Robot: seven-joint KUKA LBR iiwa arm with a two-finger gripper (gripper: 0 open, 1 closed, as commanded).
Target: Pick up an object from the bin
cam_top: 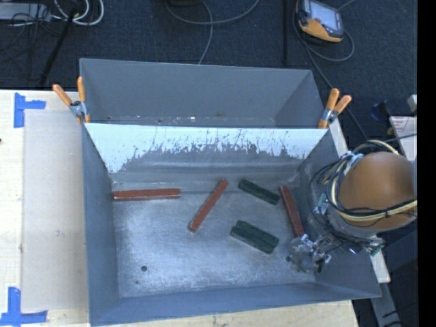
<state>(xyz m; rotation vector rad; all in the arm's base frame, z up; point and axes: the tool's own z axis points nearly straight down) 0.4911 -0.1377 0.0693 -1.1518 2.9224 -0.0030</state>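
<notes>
Orange-domed wrist point(373, 186), jaws' state unclear, beside brown stick point(291, 211) and dark green block point(254, 236).

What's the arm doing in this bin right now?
The gripper is low in the grey metal bin, near its front right corner. It sits just past the near end of a reddish-brown flat stick lying along the right wall, with a dark green rectangular block just to its left. All the pieces lie on the bin floor, including a second green block, a diagonal brown stick and a brown stick at the left.
</notes>
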